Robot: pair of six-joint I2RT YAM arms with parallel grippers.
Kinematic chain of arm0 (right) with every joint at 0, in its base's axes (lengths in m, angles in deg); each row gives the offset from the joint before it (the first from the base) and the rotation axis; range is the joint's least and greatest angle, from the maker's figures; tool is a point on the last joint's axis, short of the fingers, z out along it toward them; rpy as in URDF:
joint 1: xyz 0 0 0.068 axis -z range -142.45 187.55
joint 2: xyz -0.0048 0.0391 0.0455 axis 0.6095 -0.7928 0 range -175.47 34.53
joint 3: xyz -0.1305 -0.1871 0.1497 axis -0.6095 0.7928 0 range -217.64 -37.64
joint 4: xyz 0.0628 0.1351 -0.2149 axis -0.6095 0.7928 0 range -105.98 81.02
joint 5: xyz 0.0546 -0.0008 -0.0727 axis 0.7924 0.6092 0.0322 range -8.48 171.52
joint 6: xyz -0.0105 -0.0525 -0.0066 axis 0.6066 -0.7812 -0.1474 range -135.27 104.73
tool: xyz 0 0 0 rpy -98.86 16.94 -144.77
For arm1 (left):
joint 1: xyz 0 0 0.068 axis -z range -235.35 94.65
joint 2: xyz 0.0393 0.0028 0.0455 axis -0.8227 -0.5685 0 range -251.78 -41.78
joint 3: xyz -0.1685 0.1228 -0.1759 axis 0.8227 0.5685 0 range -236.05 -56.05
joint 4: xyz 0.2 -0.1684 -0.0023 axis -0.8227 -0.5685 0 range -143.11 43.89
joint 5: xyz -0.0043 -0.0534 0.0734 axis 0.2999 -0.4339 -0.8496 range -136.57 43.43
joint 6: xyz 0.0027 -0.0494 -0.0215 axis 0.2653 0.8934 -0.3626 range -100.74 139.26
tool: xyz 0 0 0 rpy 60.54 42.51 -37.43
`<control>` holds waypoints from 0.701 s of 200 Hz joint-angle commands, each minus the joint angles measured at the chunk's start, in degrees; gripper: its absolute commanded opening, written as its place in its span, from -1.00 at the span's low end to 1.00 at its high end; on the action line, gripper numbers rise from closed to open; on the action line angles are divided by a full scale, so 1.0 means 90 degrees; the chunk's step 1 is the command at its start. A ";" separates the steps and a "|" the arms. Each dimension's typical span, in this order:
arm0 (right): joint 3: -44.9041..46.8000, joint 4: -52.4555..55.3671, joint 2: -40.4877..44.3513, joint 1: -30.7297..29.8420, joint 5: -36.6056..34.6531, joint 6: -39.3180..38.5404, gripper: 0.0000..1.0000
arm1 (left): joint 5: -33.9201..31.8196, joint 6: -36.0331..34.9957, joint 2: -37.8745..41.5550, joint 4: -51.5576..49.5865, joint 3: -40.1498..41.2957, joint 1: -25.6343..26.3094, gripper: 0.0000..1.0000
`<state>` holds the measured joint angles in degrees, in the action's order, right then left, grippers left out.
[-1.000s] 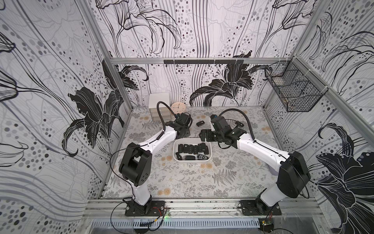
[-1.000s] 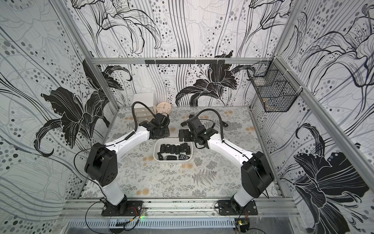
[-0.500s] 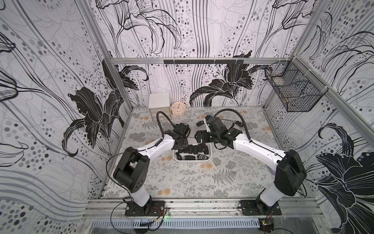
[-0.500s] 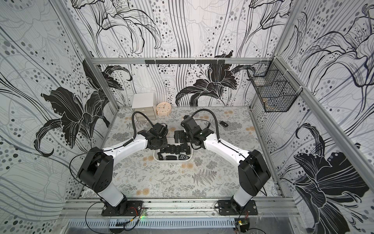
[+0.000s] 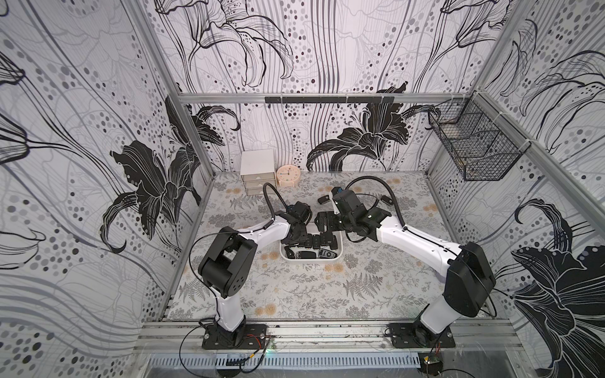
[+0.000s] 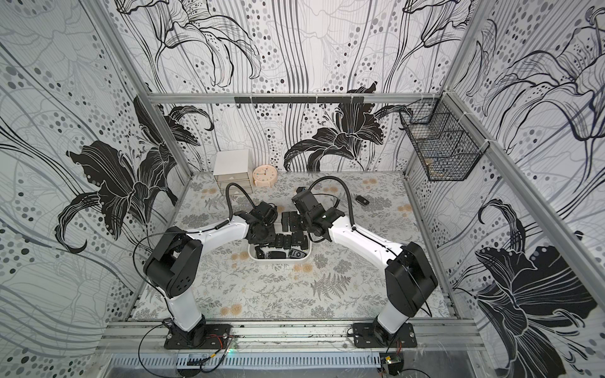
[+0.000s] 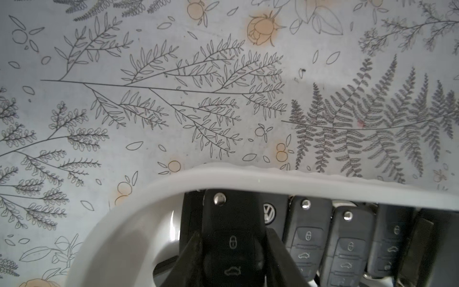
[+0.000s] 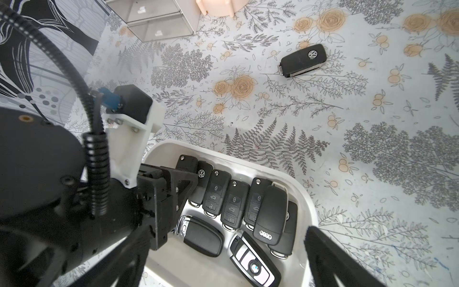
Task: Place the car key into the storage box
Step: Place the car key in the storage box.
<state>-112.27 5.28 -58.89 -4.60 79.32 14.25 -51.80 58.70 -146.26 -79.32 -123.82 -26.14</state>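
Note:
The storage box [image 5: 311,260] [image 6: 278,258] is a shallow white tray holding several black key fobs in rows. My left gripper [image 5: 296,234] [image 6: 260,234] reaches into its left end, shut on a black car key [image 7: 233,223] with lock and trunk buttons. That key hangs just inside the box rim [image 7: 248,174], beside the row of fobs. In the right wrist view the key's tip [image 8: 187,162] shows past the left fingers [image 8: 173,179]. My right gripper [image 5: 324,222] [image 6: 289,221] [image 8: 223,248] hovers open over the box's far right side, holding nothing.
Two loose black keys lie on the floral mat behind the box [image 5: 324,199] [image 5: 386,198]; one shows in the right wrist view [image 8: 303,61]. A white drawer cabinet [image 5: 257,171] and a pink clock [image 5: 288,173] stand at the back. A black wire basket [image 5: 474,150] hangs on the right wall.
My left gripper has come forward from behind the box and down into its left end, carrying the key. The right gripper has drifted slightly left over the box, still open.

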 commanded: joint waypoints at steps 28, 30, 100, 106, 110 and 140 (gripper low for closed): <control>-0.0018 0.0129 0.0109 -0.0035 -0.0171 0.0148 1.00 | -0.0021 -0.0216 -0.0261 0.0131 -0.0263 0.0011 -0.17; -0.0018 0.0129 0.0108 -0.0039 -0.0175 0.0148 1.00 | -0.0023 -0.0221 -0.0272 0.0129 -0.0271 0.0007 -0.16; -0.0221 0.0342 -0.0080 0.0026 -0.0571 0.0041 1.00 | -0.0061 -0.0176 0.0117 -0.0077 -0.0287 0.0011 0.11; -0.0258 0.0361 -0.0108 0.0071 -0.0634 0.0022 1.00 | -0.0063 -0.0168 0.0191 -0.0105 -0.0285 0.0011 0.15; -0.0271 0.0369 -0.0121 0.0109 -0.0674 0.0016 1.00 | -0.0063 -0.0171 0.0234 -0.0130 -0.0293 0.0007 0.18; -0.0409 0.0402 -0.0219 0.0507 -0.0914 -0.0079 1.00 | -0.0026 -0.0147 0.0669 -0.0215 -0.0334 0.0014 0.37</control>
<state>-113.54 7.33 -59.62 -2.92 74.78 14.20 -51.80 57.35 -144.89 -80.57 -125.40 -26.12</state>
